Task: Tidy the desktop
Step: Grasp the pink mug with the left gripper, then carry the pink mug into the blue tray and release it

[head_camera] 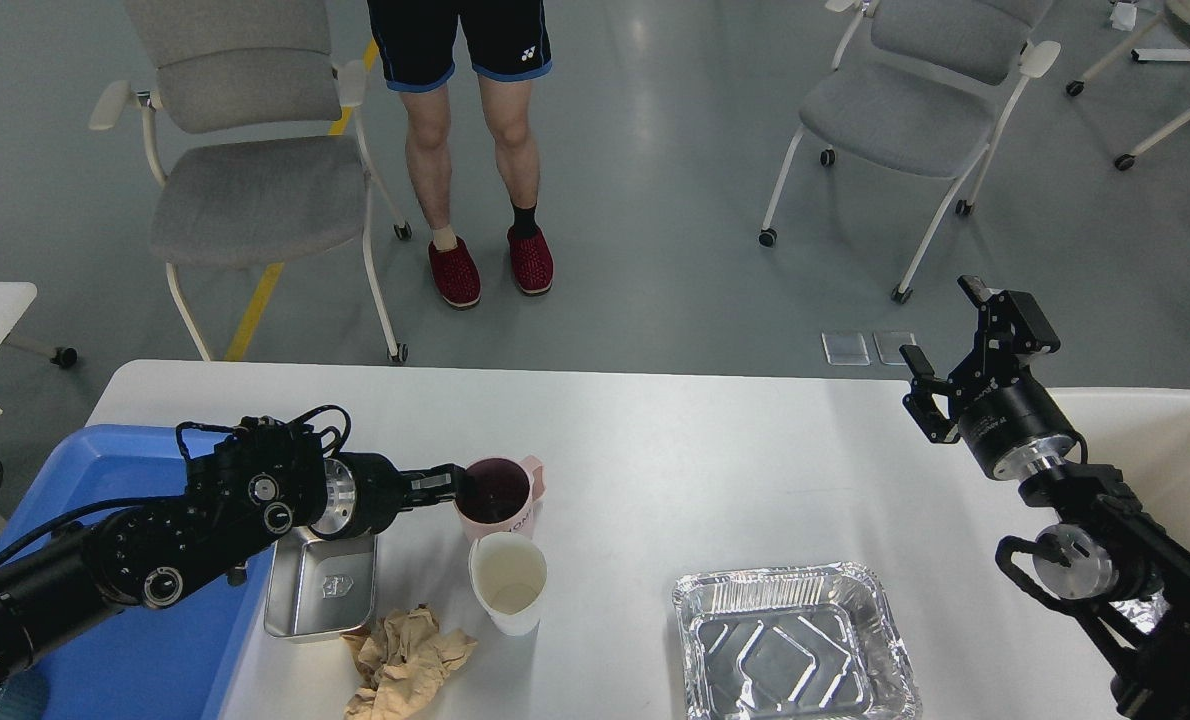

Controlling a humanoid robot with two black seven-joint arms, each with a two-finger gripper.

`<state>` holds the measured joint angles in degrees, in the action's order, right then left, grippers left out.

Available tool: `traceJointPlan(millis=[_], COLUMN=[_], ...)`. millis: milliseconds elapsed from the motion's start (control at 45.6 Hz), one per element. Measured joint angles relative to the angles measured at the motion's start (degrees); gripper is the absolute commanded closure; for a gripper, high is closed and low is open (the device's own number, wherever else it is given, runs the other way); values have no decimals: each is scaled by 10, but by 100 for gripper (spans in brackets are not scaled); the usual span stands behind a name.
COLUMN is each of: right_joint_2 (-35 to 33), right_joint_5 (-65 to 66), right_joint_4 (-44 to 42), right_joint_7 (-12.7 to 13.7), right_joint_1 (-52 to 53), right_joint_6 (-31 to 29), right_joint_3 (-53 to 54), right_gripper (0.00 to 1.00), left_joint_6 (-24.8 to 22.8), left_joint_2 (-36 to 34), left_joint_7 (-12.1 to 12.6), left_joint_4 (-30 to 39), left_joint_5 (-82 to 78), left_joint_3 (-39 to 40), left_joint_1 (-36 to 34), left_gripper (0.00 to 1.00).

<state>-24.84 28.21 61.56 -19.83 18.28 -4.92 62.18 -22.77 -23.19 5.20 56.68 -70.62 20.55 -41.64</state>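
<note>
The white desktop (695,430) carries a pink mug (511,510) with a dark inside, a white cup (508,583) in front of it, a small steel pan (317,592), crumpled brown paper (407,658) and a foil tray (793,640). My left gripper (452,479) reaches in from the left. Its tip is at the pink mug's left rim, seen from the side, so I cannot tell how its jaws stand. My right gripper (953,335) is open and empty, raised above the table's far right edge.
A blue plastic tray (95,625) lies at the left under my left arm. A cream bin (1165,450) stands at the right behind my right arm. A person (475,150) and grey chairs (255,180) are beyond the far edge.
</note>
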Motion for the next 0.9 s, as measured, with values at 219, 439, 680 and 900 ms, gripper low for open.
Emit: traceJointPlan(millis=[219,439,680,900], right_joint_2=[0,0,0,7], right_joint_5=[0,0,0,0], right_joint_4=[0,1,0,-4], right_joint_7=[0,0,0,0], right_joint_1=[-3,-4,-5,-6], right_joint_6=[1,2,2,2], right_joint_3=[0,0,1,1], right_gripper=[0,0,0,0], left_joint_6=[-4,-11,-92,-187], left_joint_2=[13,0,-164,-376], left_joint_7=[40,54,59,79], left_joint_4=[-3,7,154,303], left_joint_5=[8,2,8,69], left_joint_3=[0,0,16,47], left_joint_1=[3,-14,-93,-110], left_gripper=[100,100,100,100])
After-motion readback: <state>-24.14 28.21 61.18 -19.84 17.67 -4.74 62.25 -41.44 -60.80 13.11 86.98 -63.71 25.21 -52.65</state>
